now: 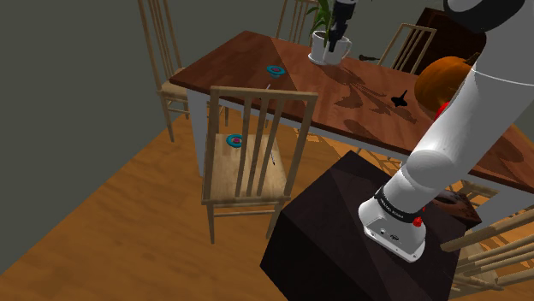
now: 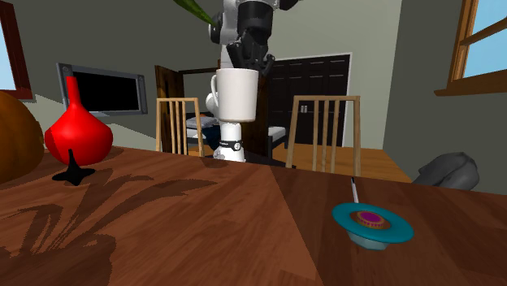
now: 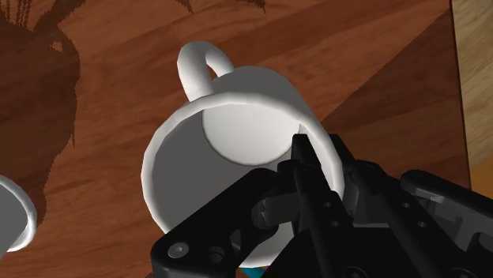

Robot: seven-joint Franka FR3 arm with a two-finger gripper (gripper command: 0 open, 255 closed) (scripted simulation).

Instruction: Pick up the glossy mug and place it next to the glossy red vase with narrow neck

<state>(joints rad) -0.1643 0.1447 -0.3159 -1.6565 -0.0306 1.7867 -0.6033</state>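
One white mug [image 2: 238, 95] hung clear of the wooden table [image 2: 203, 236]. The black gripper [image 2: 250, 63] pinched its rim, one finger inside. One red narrow-necked vase [image 2: 77, 134] stood well off toward the second exterior view's left. There were two teal dishes: one teal dish [image 1: 275, 69] on the table, a second teal dish [image 1: 234, 139] on a chair [image 1: 248, 177] seat.

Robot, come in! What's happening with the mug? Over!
Gripper shut on white mug, at rim. Mug above table. Red vase apart, small black piece beside it.
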